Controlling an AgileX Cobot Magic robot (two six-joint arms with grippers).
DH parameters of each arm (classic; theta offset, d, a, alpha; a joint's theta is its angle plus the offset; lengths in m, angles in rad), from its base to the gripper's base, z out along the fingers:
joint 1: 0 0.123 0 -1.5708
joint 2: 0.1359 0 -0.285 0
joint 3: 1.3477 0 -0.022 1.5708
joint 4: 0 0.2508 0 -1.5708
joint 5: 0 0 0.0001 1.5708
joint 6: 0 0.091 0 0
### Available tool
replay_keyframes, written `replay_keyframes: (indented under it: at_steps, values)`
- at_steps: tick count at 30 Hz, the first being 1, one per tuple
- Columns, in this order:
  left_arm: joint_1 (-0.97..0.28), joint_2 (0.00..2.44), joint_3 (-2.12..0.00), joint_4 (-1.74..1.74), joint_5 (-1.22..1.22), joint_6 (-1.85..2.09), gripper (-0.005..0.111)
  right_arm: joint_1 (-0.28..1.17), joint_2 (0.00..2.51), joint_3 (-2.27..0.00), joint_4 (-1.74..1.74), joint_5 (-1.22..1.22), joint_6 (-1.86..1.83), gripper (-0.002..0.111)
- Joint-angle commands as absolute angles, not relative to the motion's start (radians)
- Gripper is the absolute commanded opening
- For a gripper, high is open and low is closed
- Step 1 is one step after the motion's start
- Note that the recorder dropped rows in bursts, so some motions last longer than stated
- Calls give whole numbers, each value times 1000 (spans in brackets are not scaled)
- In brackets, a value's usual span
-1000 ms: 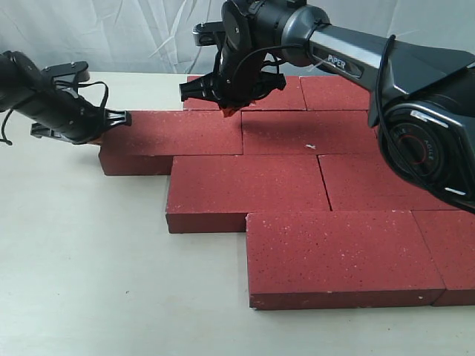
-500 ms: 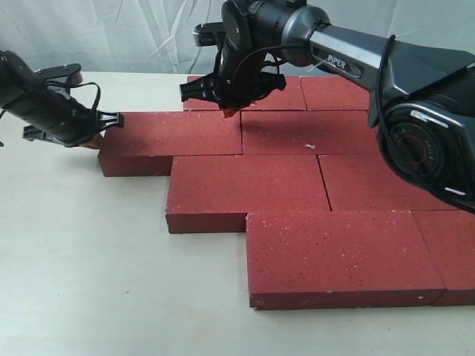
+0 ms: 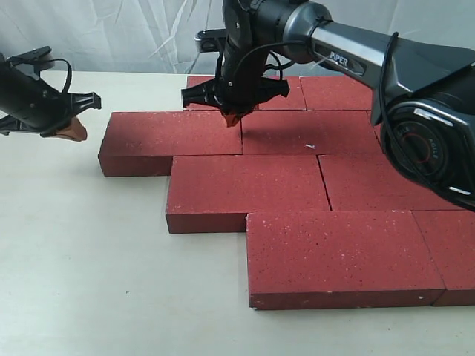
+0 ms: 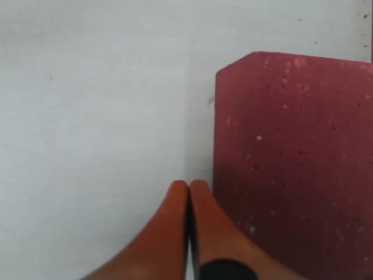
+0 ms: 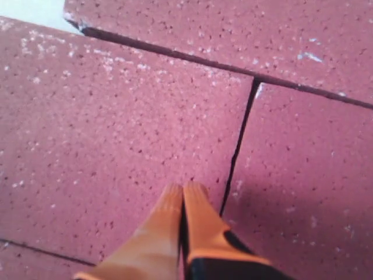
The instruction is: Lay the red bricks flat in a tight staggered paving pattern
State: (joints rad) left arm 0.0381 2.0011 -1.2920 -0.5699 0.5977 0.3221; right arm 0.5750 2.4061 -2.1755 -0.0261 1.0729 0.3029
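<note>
While both were closed, right claw (image 3: 231, 119) sat over the flat rectangular dark-red gritty bricks (image 3: 245, 182); end brick (image 3: 171, 133) lay near left claw (image 3: 73, 131).

The red bricks (image 3: 245, 185) dark, pale-specked; left claw (image 3: 73, 132), right claw (image 3: 231, 119) orange-tipped; table (image 3: 89, 259) cream.

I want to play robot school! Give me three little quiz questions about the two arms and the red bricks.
1. True or false: the left gripper is holding a brick.
2. Pick one. The right gripper has its tip closest to: A a cup; B a seam between two bricks; C a toy car.
3. Fill in: both grippers' jaws are ____.
Key: 1 false; 2 B; 3 shut.
</note>
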Motion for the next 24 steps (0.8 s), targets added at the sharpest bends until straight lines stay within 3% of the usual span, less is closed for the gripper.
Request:
replay_keyframes:
  at_steps: [1, 24]
  values:
    - [40, 1938, -1294, -555, 669, 291, 0, 571, 2358, -2179, 45, 1124, 224, -1]
    - [38, 1459, -966, -388, 606, 156, 0, 653, 2296, -2179, 214, 1221, 54, -1]
